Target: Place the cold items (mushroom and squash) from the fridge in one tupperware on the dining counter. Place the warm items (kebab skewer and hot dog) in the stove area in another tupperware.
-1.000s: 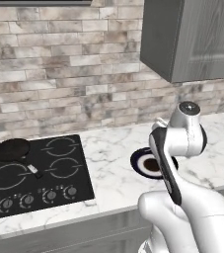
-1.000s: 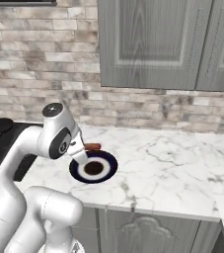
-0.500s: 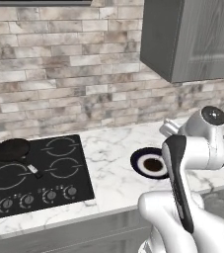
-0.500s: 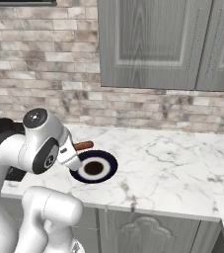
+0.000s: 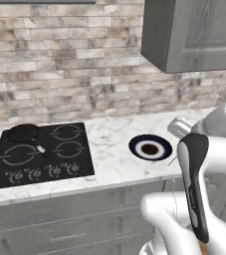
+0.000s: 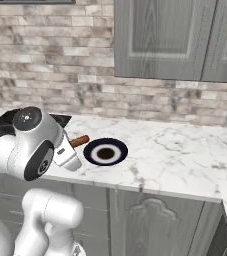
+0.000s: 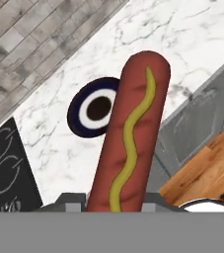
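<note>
In the hand view the lower end of the hot dog is cut off by the bottom of the picture, and the gripper's fingertips show on both sides of it. In the right base view a short brown end of the hot dog shows from behind the white arm, at about 9 o'clock from the plate; the rest of it is hidden by the arm. In the left base view the arm covers the hand, and the plate lies on the marble counter at 3 o'clock from the black cooktop.

The hot dog stands out straight from the gripper along its viewing direction, with the yellow mustard line facing the camera. It is lifted over the counter edge, and the gripper is clamped on its lower end. The plate lies at 9 o'clock from the sausage, and the sausage covers its right edge.
</note>
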